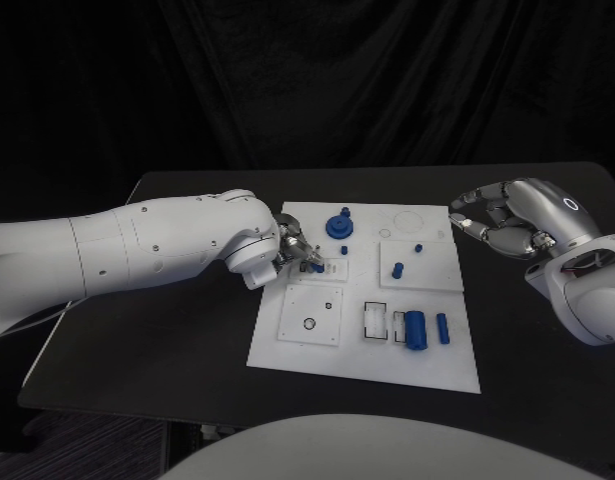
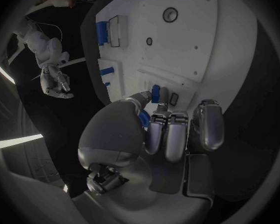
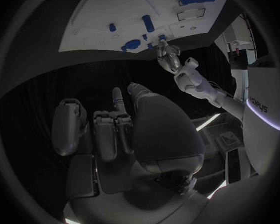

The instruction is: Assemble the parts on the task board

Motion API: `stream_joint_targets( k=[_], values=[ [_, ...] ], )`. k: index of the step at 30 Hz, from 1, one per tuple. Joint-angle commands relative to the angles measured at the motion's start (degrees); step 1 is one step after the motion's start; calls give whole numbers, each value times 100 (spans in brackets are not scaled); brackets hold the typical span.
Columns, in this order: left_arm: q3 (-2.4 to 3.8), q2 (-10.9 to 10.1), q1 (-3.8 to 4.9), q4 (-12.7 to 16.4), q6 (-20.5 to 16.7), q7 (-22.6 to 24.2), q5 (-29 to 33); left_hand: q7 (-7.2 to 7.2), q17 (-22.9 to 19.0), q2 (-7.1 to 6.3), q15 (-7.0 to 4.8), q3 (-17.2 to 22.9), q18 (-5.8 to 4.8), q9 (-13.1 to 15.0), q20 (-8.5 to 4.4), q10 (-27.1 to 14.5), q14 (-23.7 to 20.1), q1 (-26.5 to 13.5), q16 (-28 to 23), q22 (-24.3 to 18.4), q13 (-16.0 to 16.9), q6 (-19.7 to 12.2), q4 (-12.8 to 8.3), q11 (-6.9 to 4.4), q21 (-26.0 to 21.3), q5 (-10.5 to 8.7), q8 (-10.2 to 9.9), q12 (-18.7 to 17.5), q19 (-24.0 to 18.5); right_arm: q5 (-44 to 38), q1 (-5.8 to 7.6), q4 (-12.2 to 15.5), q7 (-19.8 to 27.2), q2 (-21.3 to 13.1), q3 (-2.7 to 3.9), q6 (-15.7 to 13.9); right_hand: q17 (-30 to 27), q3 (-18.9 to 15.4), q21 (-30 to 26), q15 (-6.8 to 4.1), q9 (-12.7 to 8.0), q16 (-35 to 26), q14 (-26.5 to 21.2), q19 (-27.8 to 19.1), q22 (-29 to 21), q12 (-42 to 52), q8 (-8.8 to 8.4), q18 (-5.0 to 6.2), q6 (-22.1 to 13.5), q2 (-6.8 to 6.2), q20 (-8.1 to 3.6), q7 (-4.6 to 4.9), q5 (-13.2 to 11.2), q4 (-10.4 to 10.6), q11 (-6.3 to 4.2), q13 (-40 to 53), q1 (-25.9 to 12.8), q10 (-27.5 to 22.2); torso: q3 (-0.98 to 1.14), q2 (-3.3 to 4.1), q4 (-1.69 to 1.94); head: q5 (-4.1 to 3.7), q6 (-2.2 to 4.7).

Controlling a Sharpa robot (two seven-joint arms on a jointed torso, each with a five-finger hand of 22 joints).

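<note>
From the head view, the task board (image 1: 322, 345) lies in the middle of the black worktop (image 1: 134, 330). The left hand (image 1: 296, 252) is over the board's left edge, its fingers (image 1: 310, 264) closed on a small blue part (image 1: 317, 267) well above the board. Other blue pieces sit on the board: a round knobbed part (image 1: 342, 224) near the far edge, a small peg (image 1: 398, 269) on a raised square, and a large cylinder (image 1: 415, 329) beside a slimmer pin (image 1: 443, 328) near the right front. The right hand (image 1: 502, 222) hangs off the board's far right corner, fingers curled inward and holding nothing.

From the left wrist view, the thumb and a fingertip pinch the blue part (partly hidden by the thumb) well above the board surface; the remaining fingers (image 2: 168, 134) are folded.

From the right wrist view, the right hand's fingers (image 3: 112, 129) curl in over the dark worktop, well apart from the board.
</note>
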Motion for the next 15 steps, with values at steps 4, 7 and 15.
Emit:
stream_joint_targets(
  k=[4, 7, 15],
  values=[
    [-17, -8, -35, 0, -57, 151, 10, -36, 1509, 16, -51, 259, -4, 216, -31, 616, 599, 204, 15, 21, 1507, -71, -318, -38, -39, 277, 179, -2, -16, 165, -18, 0, -129, 7, 4, 150, 1510, 69, -51, 22, -14, 15, 598, -52, 962, -18, -16, 103, 41, -4, -6, -6, 180, -57, 33, 1461, 134, 586, 2, 4, 0, -11, 1],
    [-17, -19, -36, 12, -117, 205, 10, -36, 1509, -4, -51, 307, -5, 287, -30, 616, 599, 221, 15, 29, 1507, -84, -371, -38, -43, 284, 245, -2, -14, 177, -19, 0, -135, 8, 4, 167, 1510, 78, -71, 23, -17, 15, 598, -61, 956, -27, -19, 107, 43, -8, -6, -5, 206, -68, 33, 1449, 152, 577, 0, 3, 2, -13, 1],
    [-17, -153, -36, 166, -410, 316, 0, -41, 1509, -41, -55, 361, -9, 378, -32, 616, 599, 229, 15, 60, 1507, -96, -432, -42, -36, 248, 329, -2, 8, 190, -22, 11, -151, -13, 4, 197, 1510, 85, -95, 24, -18, 15, 598, -71, 948, -38, -21, 112, 46, -12, -6, -5, 224, -79, 33, 1432, 169, 566, -1, 3, 3, -33, 1]
  ],
)
